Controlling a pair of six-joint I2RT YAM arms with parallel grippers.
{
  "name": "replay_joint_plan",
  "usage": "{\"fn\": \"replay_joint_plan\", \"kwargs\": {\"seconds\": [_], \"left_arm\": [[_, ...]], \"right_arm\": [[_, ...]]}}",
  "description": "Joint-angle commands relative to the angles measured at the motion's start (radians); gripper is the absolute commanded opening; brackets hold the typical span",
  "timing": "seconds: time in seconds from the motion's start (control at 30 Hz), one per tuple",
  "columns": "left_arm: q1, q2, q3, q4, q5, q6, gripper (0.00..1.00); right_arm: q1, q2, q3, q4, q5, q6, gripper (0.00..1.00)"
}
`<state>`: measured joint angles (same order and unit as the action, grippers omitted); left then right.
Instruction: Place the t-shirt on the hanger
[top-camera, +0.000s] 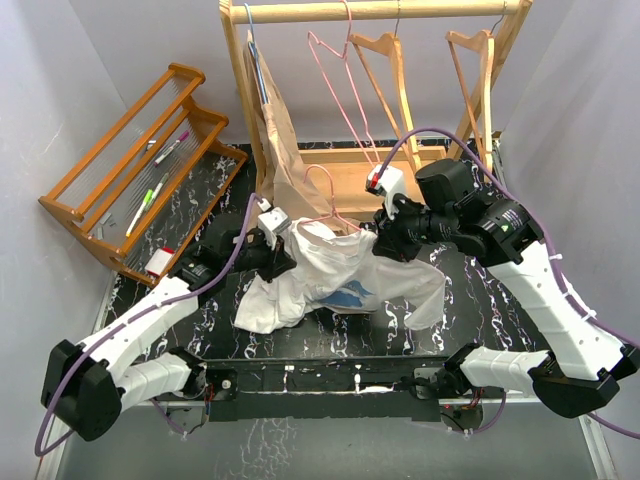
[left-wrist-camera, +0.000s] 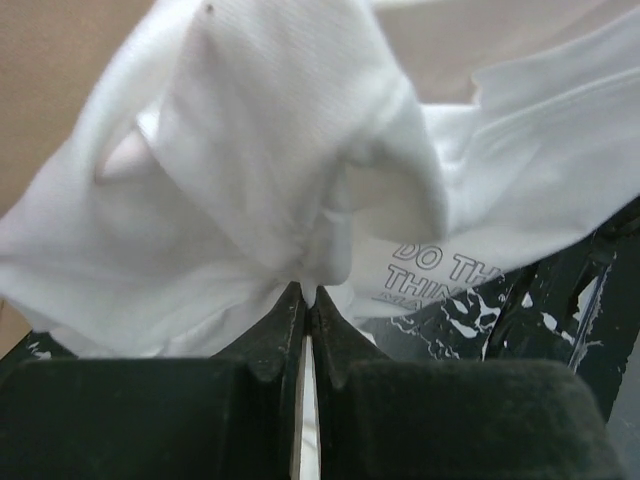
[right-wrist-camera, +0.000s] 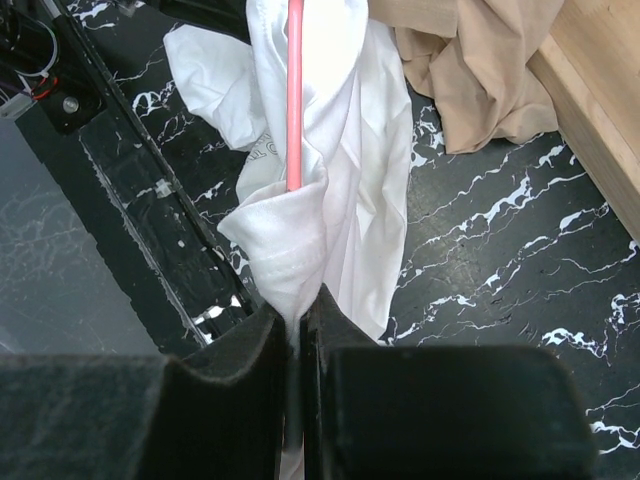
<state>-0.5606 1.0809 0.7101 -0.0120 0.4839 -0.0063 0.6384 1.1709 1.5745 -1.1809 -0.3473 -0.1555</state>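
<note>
Above table (top-camera: 462, 322): left hand (left-wrist-camera: 303, 292), right hand (right-wrist-camera: 297, 312) clamped on t-shirt (top-camera: 330, 270) (hanger (right-wrist-camera: 295, 100) inside).

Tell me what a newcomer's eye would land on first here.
The white t-shirt bunched mid-table, pinched from either side by the left gripper and the right gripper. Next, the pink hanger threaded inside the fabric, its hook poking out toward the wooden clothes rack at the back.

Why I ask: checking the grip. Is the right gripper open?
No, the right gripper is pinched shut on a fold of the t-shirt.
</note>
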Motion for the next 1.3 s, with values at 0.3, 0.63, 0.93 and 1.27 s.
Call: {"fn": "replay_joint_plan", "kwargs": {"seconds": [0.3, 0.63, 0.93, 1.27], "left_arm": [[0.043, -0.189, 0.234, -0.506, -0.105, 0.335, 0.0], [0.178, -0.099, 0.379, -0.597, -0.261, 0.576, 0.0], [0.29, -0.008, 0.456, -0.579, -0.157, 0.614, 0.0], [0.288, 0.073, 0.593, -0.597, -0.03, 0.604, 0.0]], "right_arm": [[-0.007, -0.005, 0.035, -0.013, -0.035, -0.067, 0.08], [-0.007, -0.033, 0.067, -0.033, -0.06, -0.104, 0.08], [-0.007, -0.047, 0.041, 0.016, -0.101, -0.094, 0.08], [-0.007, -0.053, 0.027, 0.118, -0.08, -0.07, 0.08]]}}
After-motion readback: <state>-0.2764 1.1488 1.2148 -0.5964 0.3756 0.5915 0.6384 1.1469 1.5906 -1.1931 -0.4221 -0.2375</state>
